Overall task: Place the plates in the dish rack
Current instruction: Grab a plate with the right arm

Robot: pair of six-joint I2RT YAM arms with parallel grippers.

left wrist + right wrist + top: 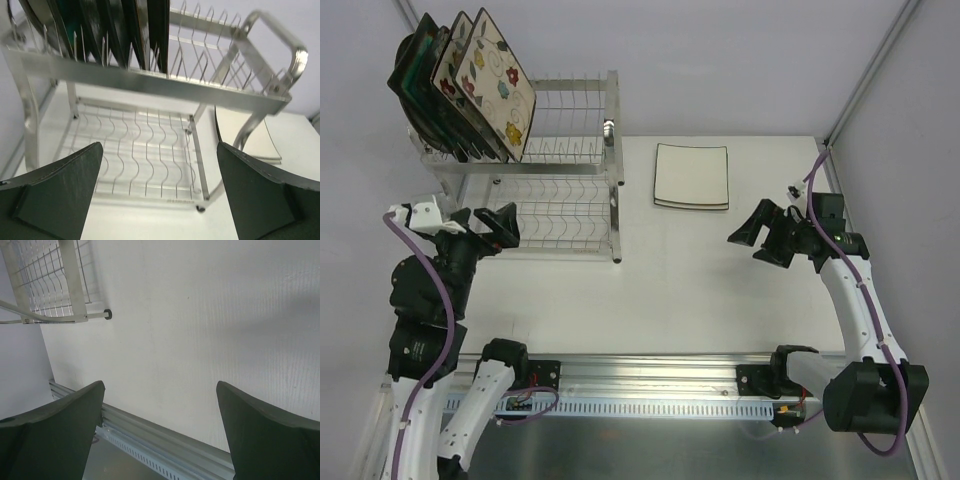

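Overhead, at least five plates (pixel 470 85) stand in the dish rack's (pixel 570 215) upper tier; the white plate (pixel 692 176) lies right of it, near the wide-open, empty right gripper (pixel 748 228). Likewise the left gripper (pixel 505 228) gapes empty; its camera alone shows prongs (pixel 106 50) between plates.

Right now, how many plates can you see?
At least 6. At least five plates stand overlapping in the top tier of the dish rack, so more may hide; the white plate lies flat on the table.

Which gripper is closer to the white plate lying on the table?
Right. The right gripper is just off the near right corner of the white plate; the left gripper is far off to the left, in front of the dish rack.
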